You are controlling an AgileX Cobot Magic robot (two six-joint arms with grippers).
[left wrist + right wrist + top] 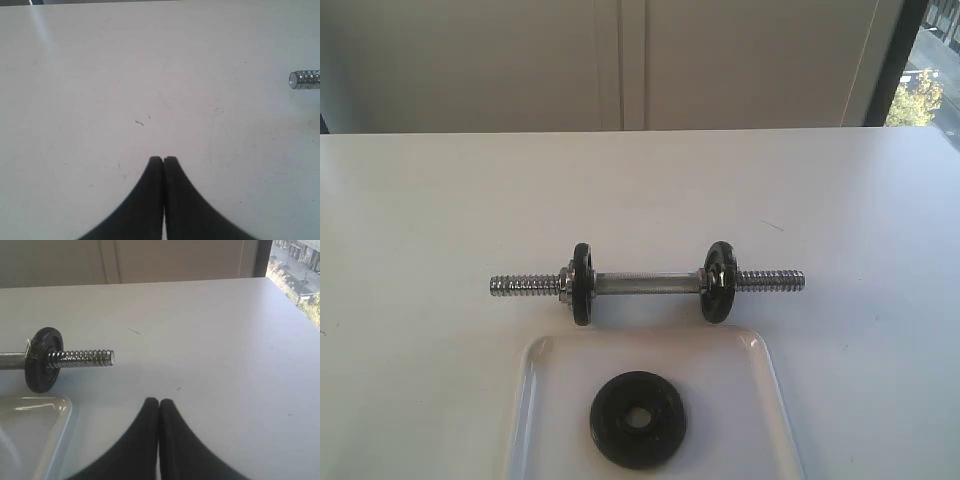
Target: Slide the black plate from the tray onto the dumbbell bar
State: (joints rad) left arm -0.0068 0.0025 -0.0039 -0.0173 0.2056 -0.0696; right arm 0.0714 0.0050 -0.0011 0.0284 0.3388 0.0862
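The dumbbell bar (645, 284) runs left-right; the black plate (637, 419) lies flat in the tray (732, 380). Left gripper (163, 159), right gripper (159, 401): jaws pressed together.

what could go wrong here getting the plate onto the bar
1. The plate lies flat in the tray, and the left tool and right tool are both shut; a thin edge grip may slip.
2. The bar rests only on its left disc and right disc, so a push may roll it.
3. The threaded end may snag the plate's hole.
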